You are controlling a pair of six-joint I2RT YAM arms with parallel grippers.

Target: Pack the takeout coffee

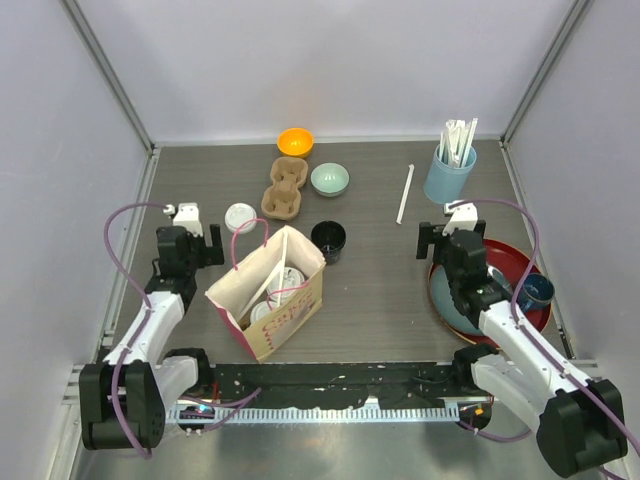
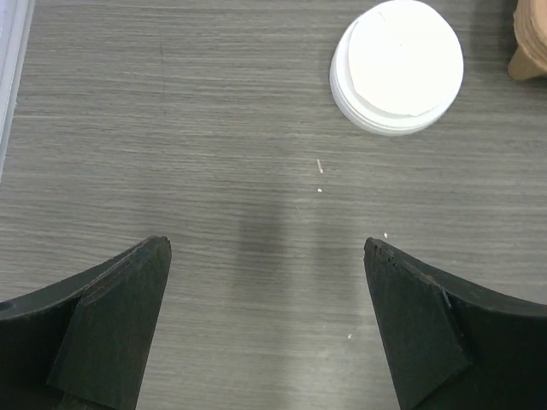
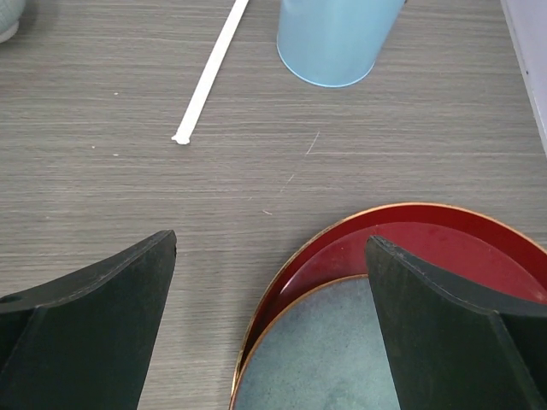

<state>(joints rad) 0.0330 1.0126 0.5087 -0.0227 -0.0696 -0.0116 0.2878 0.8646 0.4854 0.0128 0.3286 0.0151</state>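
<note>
A cream paper bag (image 1: 268,300) with pink handles stands open at front left. Inside it show the white lids of two takeout coffee cups (image 1: 287,279). Just right of the bag stands a black paper cup (image 1: 328,240) with no lid on it. A round white lid (image 1: 240,216) (image 2: 397,67) lies on the table behind the bag. My left gripper (image 1: 190,233) (image 2: 267,248) is open over bare table, left of the bag and short of the lid. Over the far left rim of the red tray (image 1: 520,262) (image 3: 402,239), my right gripper (image 1: 450,234) (image 3: 271,243) is open and holds nothing.
A cardboard cup carrier (image 1: 283,188) (image 2: 530,43), an orange bowl (image 1: 295,141) and a pale green bowl (image 1: 329,179) sit at the back. A loose straw (image 1: 404,194) (image 3: 209,73) lies by the blue tumbler (image 1: 449,172) (image 3: 338,38). The tray holds a grey-blue plate (image 3: 342,350) and a dark blue mug (image 1: 534,291).
</note>
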